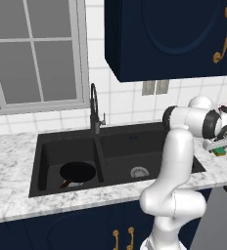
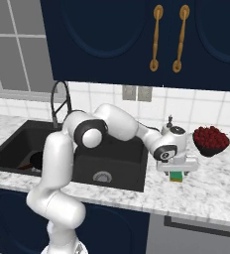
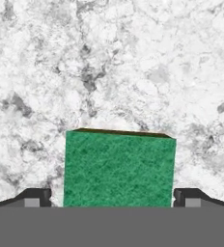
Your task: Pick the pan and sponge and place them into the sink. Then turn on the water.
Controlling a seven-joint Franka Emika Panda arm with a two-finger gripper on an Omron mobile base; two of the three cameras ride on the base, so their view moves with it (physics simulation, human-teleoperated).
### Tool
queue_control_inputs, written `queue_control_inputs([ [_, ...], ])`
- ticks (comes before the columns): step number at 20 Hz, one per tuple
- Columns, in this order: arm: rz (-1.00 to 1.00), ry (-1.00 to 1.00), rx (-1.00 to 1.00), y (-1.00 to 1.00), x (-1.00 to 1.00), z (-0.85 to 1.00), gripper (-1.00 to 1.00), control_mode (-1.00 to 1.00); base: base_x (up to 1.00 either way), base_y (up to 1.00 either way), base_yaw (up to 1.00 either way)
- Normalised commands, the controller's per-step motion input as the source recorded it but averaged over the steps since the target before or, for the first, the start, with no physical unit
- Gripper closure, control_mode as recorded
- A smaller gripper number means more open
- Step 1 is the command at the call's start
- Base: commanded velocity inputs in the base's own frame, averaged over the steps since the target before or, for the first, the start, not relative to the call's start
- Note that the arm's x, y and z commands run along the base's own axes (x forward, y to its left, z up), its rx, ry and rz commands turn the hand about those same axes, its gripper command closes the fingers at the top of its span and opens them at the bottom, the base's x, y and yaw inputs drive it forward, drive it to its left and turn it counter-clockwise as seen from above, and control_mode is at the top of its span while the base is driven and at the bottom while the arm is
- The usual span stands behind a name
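Note:
The green-topped sponge [image 3: 119, 169] lies on the marble counter just right of the black sink [image 1: 120, 146]. My gripper [image 3: 112, 198] is low over it and open, with one fingertip [image 3: 36, 197] on each side of the sponge and not pressing on it. From the base views, the gripper [image 2: 176, 169] covers most of the sponge [image 2: 176, 176] and the sponge [image 1: 220, 153] peeks out below the hand. The black pan [image 1: 77, 172] rests in the sink's left basin, its reddish handle pointing toward the front. No water is in view at the faucet [image 1: 94, 110].
A dark bowl of red fruit [image 2: 211, 140] stands on the counter just behind and to the right of the gripper. The right basin with its silver drain [image 1: 139, 172] is bare. Dark blue wall cabinets [image 2: 137, 39] hang overhead.

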Motion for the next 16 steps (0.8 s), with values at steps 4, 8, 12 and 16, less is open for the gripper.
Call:
queue_control_inputs([
  [4,-0.02,0.00,0.00,-0.04,0.00,-0.48,-1.00,-1.00,0.00,0.00,0.00],
  [8,-0.02,0.05,0.00,0.00,0.00,-0.54,1.00,-1.00,0.00,0.00,0.00],
  [12,-0.02,0.08,0.00,0.04,-0.03,-0.54,1.00,-1.00,0.00,0.00,0.00],
  [16,0.00,0.02,0.00,0.00,-0.27,-0.45,1.00,-1.00,0.00,0.00,0.00],
])
